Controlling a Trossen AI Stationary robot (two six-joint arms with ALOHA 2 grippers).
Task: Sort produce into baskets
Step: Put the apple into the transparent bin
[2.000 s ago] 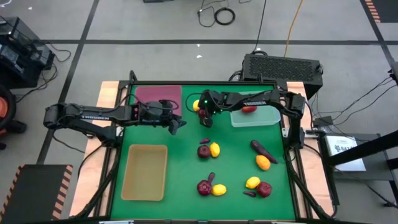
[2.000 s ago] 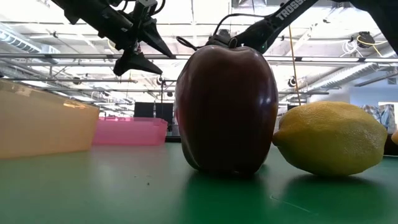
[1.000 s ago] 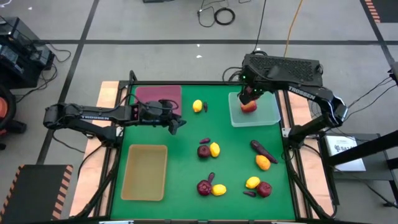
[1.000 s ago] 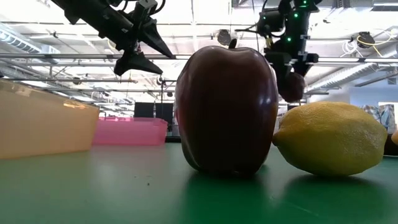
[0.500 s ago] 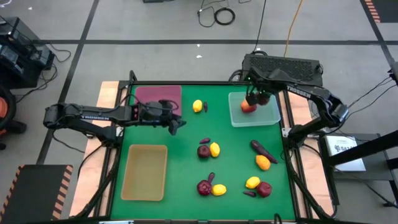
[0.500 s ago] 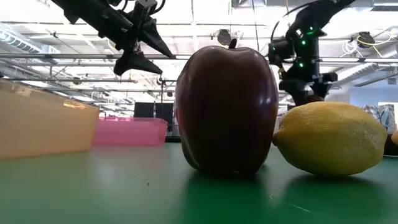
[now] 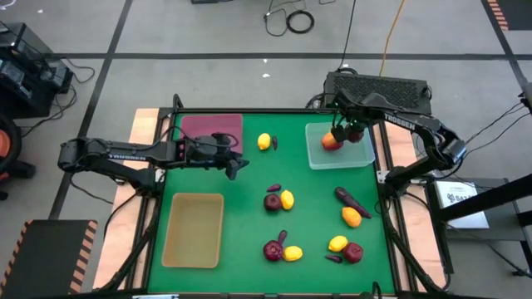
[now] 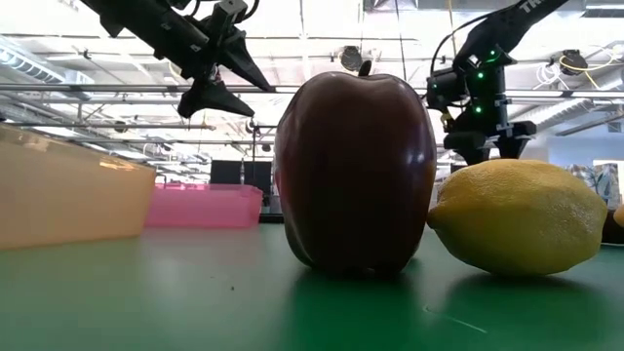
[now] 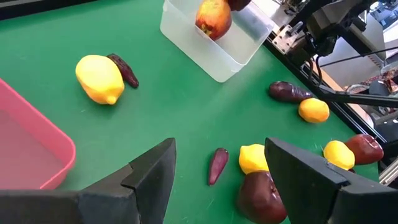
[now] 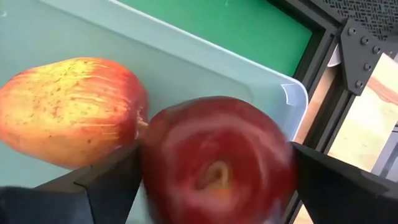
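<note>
My right gripper [image 7: 349, 130] is over the clear pale-green tray [image 7: 359, 154] at the far right, shut on a dark red apple [image 10: 214, 162]. A red-yellow apple [image 10: 68, 112] lies in that tray right beside it. My left gripper [image 7: 237, 166] hovers open and empty above the green mat, near the maroon tray [image 7: 212, 127]. On the mat lie lemons [image 7: 264, 142], red apples [image 7: 272, 202], an orange fruit [image 7: 352, 217] and a dark purple vegetable [image 7: 350, 198]. My right gripper pinches the dark red apple by its two opposite sides [image 10: 155, 168] between its two fingers, which point down from above. The apple sits low inside the clear tray, its stem hollow toward the wrist camera. Whether it rests on the tray floor, I cannot tell.
A tan-yellow tray [image 7: 194, 230] sits at the near left. More fruit lies near the front: an apple [image 7: 273, 250], lemons [image 7: 293, 253] [image 7: 337, 243] and an apple [image 7: 354, 252]. A black box [image 7: 378, 90] stands behind the table's far right edge.
My right gripper has carried the red apple far toward the table's right edge and into the clear tray, beside the red-yellow apple.
</note>
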